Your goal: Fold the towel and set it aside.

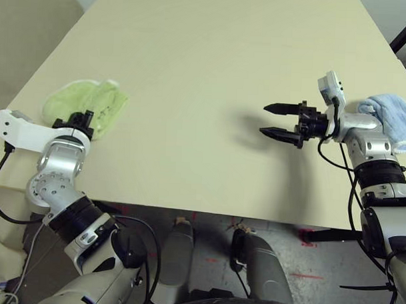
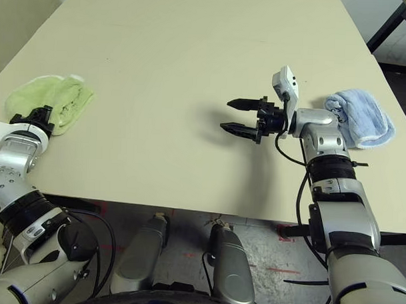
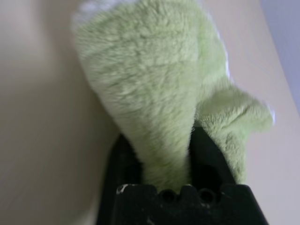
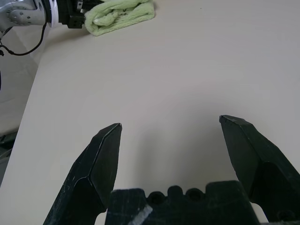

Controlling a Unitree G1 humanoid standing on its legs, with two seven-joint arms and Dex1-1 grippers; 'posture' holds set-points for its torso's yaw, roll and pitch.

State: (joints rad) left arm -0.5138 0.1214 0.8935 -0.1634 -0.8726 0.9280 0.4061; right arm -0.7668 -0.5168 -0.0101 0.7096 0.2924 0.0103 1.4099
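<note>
The towel (image 1: pixel 84 102) is a light green terry cloth, bunched into a folded lump near the table's left edge. My left gripper (image 1: pixel 81 119) sits at its near edge. In the left wrist view a thick fold of the towel (image 3: pixel 154 93) fills the gap between the black fingers (image 3: pixel 208 159) and touches both. My right gripper (image 1: pixel 271 121) hovers over bare table on the right, far from the towel, its jaws wide open and empty. The right wrist view looks across the table to the towel (image 4: pixel 119 16) and the left gripper beside it.
A light blue rolled towel (image 1: pixel 394 119) lies at the table's right edge, just behind my right wrist. The beige table (image 1: pixel 192 71) stretches bare between the two arms. Its left edge runs close by the green towel.
</note>
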